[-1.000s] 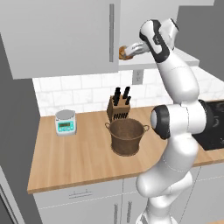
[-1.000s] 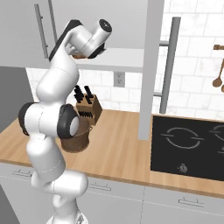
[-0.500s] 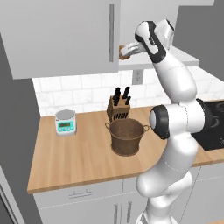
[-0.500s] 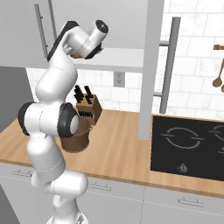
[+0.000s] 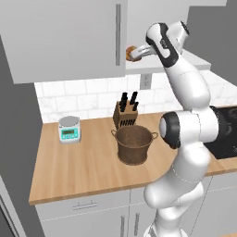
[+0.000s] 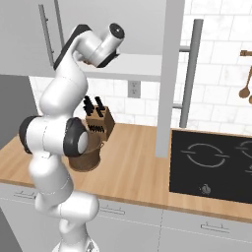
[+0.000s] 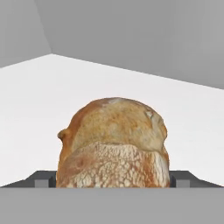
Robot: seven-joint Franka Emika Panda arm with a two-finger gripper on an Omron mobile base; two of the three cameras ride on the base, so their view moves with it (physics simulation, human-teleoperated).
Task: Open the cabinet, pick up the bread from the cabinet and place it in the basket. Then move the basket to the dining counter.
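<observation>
Your bread sits on the white shelf inside the cabinet, right between the fingers; whether they are clamped on it or only flanking it, you cannot tell. If the hold is shallow, the loaf may roll or drop as you draw back. Watch the shelf lip, the closed left door edge just beside the loaf and the open door to the right. Below, the basket stands close to the knife block; the table is open elsewhere.

kitchen | tiled wall | wood worktop | hob | knife block
</observation>
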